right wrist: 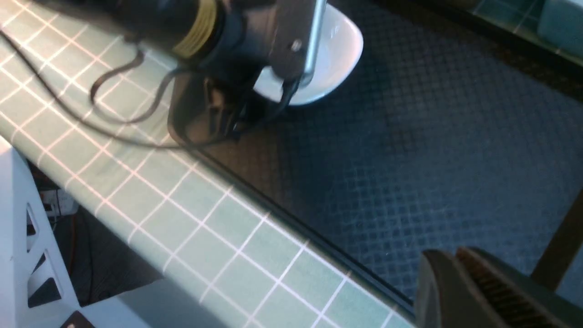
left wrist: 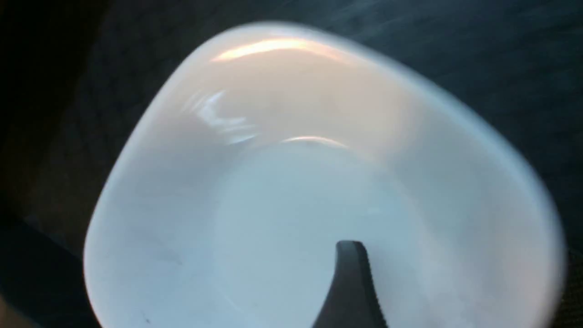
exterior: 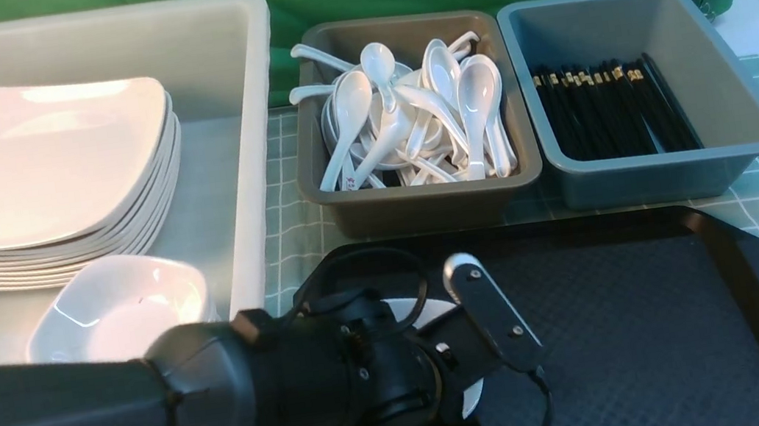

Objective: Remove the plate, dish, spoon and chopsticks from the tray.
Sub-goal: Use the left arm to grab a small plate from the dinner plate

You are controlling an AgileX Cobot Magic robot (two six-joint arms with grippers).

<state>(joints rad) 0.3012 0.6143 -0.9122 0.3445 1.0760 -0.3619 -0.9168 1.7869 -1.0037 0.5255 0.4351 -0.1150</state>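
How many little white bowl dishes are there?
2. One dish sits on the tray; another small dish is in the white tub, beside the plate stack. The left arm may hide more.

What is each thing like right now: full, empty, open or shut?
dish: upright, empty, on the tray.
left gripper: over the dish, one finger inside it; open or shut unclear.
right gripper: shut, holding nothing.
tray: flat, carrying that dish.
white tub: holds stacked plates and a second dish.
brown bin: heaped with spoons.
grey bin: chopsticks lying flat inside.
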